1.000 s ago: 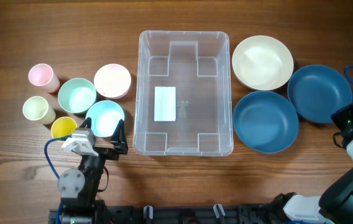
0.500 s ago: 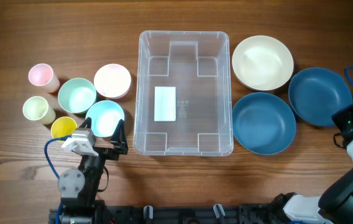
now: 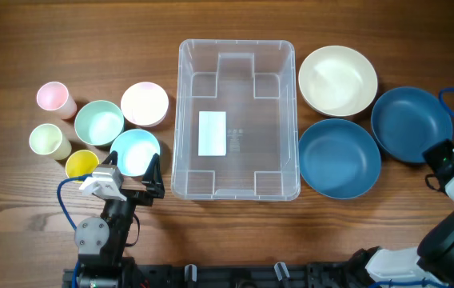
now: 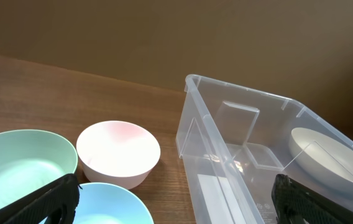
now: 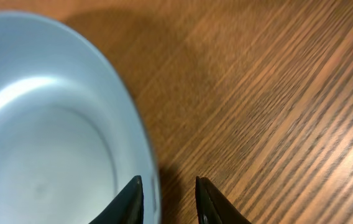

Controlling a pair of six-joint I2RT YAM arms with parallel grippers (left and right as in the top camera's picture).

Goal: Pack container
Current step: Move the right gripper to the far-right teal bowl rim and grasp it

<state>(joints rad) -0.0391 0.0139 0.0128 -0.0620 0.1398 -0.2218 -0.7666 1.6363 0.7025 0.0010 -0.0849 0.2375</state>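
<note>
The clear container (image 3: 259, 136) stands empty in the middle of the table, a white label on its base; the left wrist view shows its far left corner (image 4: 238, 149). My left gripper (image 3: 131, 170) hovers wide open over the light-blue bowl (image 3: 135, 148), between the mint bowl and the container, its fingers (image 4: 46, 202) holding nothing. My right gripper (image 3: 438, 157) is at the near rim of the far-right dark blue bowl (image 3: 411, 120). Its jaws (image 5: 167, 199) stand slightly apart astride that rim (image 5: 145, 155), one finger inside the bowl and one over the wood.
Left of the container are a pink cup (image 3: 52, 97), a mint bowl (image 3: 99, 122), a pink-white bowl (image 3: 145, 104), a pale green cup (image 3: 46, 140) and a yellow cup (image 3: 81, 164). On its right sit a cream bowl (image 3: 337, 80) and a second dark blue bowl (image 3: 340, 157).
The right jaws have parted around the far-right blue bowl's rim, and that bowl has shifted slightly toward the near edge. The left arm has not moved.
</note>
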